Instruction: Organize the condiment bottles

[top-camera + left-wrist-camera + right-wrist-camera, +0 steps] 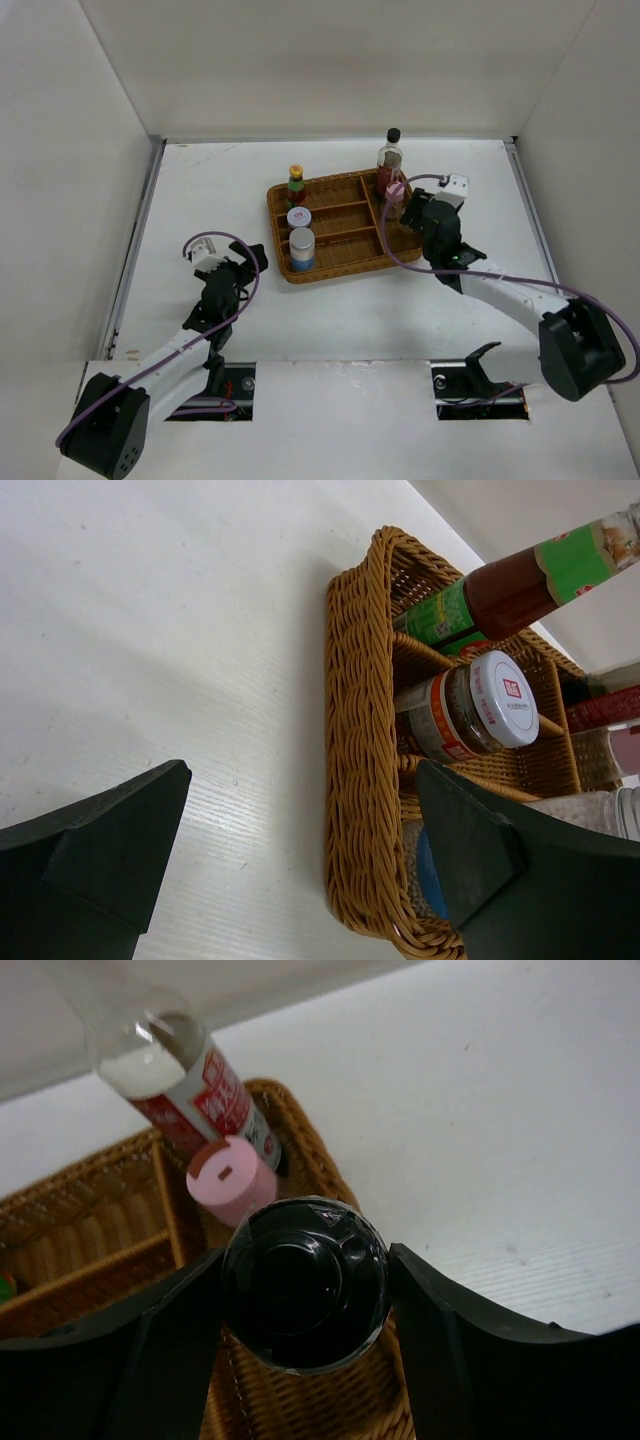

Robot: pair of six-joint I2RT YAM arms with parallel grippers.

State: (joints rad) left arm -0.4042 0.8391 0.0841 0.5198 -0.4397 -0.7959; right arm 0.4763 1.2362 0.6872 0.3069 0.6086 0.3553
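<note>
The right gripper [305, 1265] pinches the small black-capped bottle [305, 1290] upright over the brown wicker tray [90, 1225], in its right compartment. The left gripper [300, 780] hangs spread.

Condiment bottles standing in the wicker tray [345, 213], an arm at either end

Along the tray's left end, far to near: the green-red bottle [296, 185]; the white-lidded jar [299, 217]; the blue-label shaker [301, 249]; at its far right corner the tall black-capped bottle [391, 150], the pink-lidded shaker [395, 192] just beside it; the right gripper [408, 215] hangs over the tray's right end; the left gripper [255, 260] is off its near left corner, not touching it.
</note>
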